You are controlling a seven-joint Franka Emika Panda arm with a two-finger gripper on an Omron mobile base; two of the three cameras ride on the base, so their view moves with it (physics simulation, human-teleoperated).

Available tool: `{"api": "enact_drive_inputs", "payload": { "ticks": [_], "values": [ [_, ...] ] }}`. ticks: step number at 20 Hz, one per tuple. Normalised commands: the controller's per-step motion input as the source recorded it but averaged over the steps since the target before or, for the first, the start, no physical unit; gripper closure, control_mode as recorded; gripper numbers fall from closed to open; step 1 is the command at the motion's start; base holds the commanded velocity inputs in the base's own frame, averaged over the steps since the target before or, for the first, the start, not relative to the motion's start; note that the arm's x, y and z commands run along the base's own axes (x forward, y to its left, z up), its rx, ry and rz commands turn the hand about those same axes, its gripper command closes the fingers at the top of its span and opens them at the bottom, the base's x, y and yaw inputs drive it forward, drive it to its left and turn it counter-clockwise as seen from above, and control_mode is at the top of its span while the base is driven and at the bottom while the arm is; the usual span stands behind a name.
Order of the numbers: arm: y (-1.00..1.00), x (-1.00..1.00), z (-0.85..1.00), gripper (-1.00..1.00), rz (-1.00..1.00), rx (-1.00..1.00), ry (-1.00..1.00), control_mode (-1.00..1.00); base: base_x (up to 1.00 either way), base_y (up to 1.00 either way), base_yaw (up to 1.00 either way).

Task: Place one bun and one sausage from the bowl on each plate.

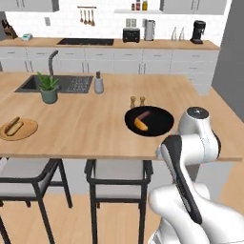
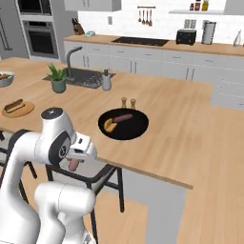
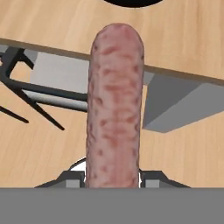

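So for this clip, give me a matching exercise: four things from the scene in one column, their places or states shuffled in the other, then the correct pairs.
Things:
1. pink sausage
2. black bowl
3. wooden plate
4. potted plant

Places or states:
A. on the island beside the sink
B. held between the fingers, off the edge of the island
C. far left on the island, already holding a bun
D. near the salt and pepper shakers, with a bun and a dark sausage inside

Pairs: 1-B, 2-D, 3-C, 4-A
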Motion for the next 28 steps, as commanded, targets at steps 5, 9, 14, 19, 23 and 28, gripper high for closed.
{"api": "enact_drive_inputs", "payload": {
  "ticks": [5,9,14,19,23,28],
  "values": [
    [0.0,0.0,0.0,1.0,0.0,0.0,0.0,1.0,0.0,1.0,-0.22],
    [0.0,0.0,0.0,1.0,0.0,0.0,0.0,1.0,0.0,1.0,-0.22],
    [0.0,0.0,0.0,1.0,0.0,0.0,0.0,1.0,0.03,1.0,-0.26],
    [0.0,0.0,0.0,1.0,0.0,0.0,0.0,1.0,0.02,1.0,-0.25],
    [0.0,0.0,0.0,1.0,0.0,0.0,0.0,1.0,0.14,1.0,-0.26],
    [0.0,0.0,0.0,1.0,0.0,0.0,0.0,1.0,0.65,0.42,-0.16]
  ]
}}
